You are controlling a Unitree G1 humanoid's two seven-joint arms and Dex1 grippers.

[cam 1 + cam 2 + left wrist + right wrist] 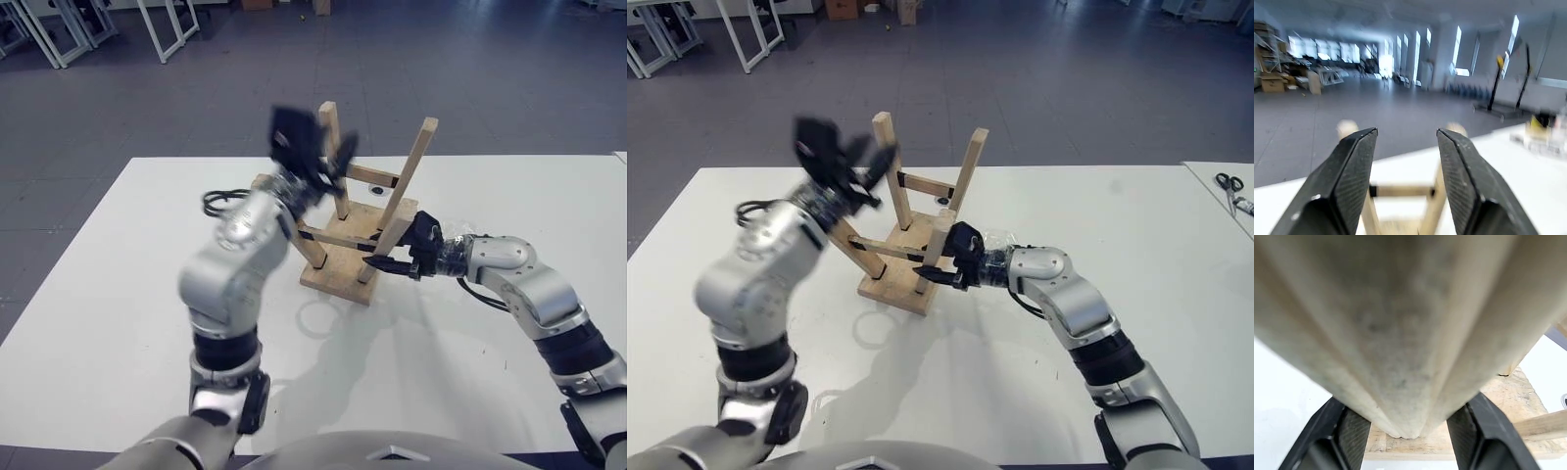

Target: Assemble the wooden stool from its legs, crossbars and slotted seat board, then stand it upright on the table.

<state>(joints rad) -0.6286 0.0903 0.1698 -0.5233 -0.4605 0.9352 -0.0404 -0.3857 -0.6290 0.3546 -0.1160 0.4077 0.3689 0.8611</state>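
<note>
The wooden stool lies upside down on the white table [118, 294], its seat board [333, 272] flat and its legs [413, 171] pointing up, joined by crossbars [372, 176]. My right gripper [390, 258] is shut on the near right leg [1400, 333] about halfway up, by the crossbar, with a finger [1349, 443] on each side. My left gripper [318, 152] is raised beside the top of the far left leg [329, 122]. It is open, and nothing lies between its fingers [1352, 181]. Past them, lower down, are two leg tops and a crossbar [1400, 190].
A black cable [221, 201] loops out from my left wrist. Scissors [1227, 182] rest on a neighbouring table at the far right. Bare tabletop stretches in front of the stool and to both sides. Metal frames [162, 24] stand on the floor beyond.
</note>
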